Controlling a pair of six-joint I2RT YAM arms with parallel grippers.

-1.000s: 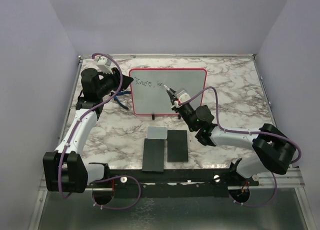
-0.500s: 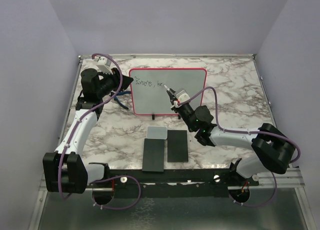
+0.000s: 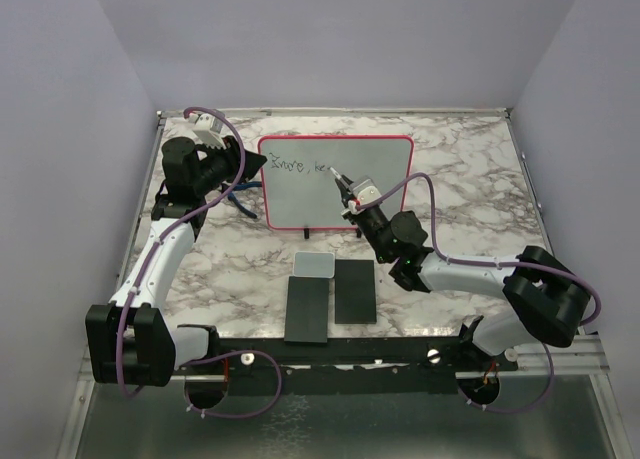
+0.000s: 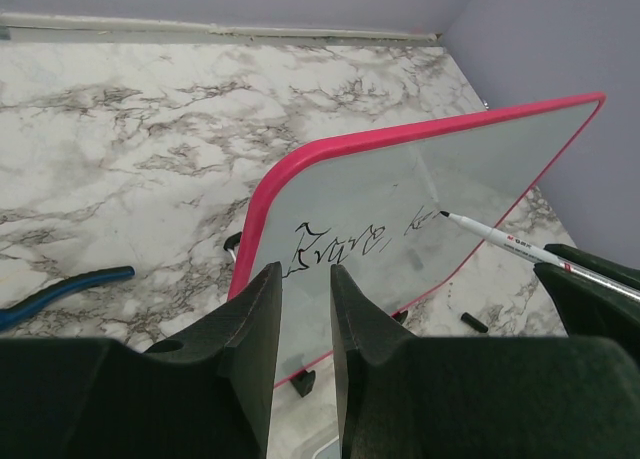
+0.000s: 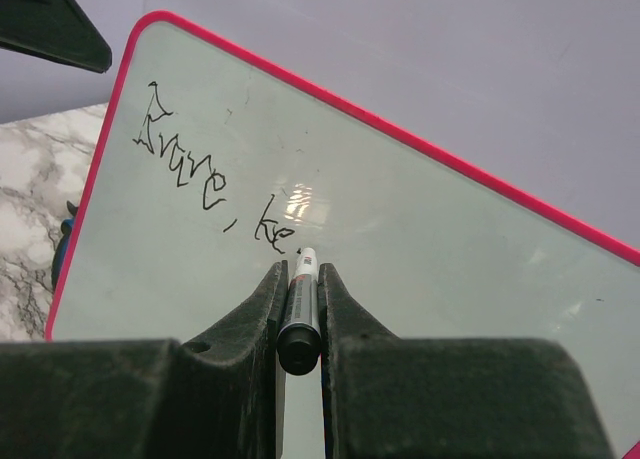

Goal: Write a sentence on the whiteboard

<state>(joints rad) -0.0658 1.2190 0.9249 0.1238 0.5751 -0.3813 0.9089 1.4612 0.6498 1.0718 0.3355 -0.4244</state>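
Top view: the whiteboard [image 3: 300,204] stands upright on the desk [image 3: 450,159]. The left fingers [image 3: 255,162] are at its edge and the right fingers [image 3: 348,191] are just in front of its face.

Left wrist cam: those fingers are nearly closed, holding nothing by the board's pink rim, and the sentence [image 4: 340,241] sits just past them.

Right wrist cam: the fingers are clamped tight on a marker [image 5: 300,309], with its tip on the board right after the last letters.

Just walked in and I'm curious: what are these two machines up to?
The right arm's fingers pinch a slim white marker, its tip at a large rectangular whiteboard with a red-pink rim. The left arm's fingers hover by the board's left edge, holding nothing. A few dark handwritten words sit along its upper part; the sentence looks unfinished.
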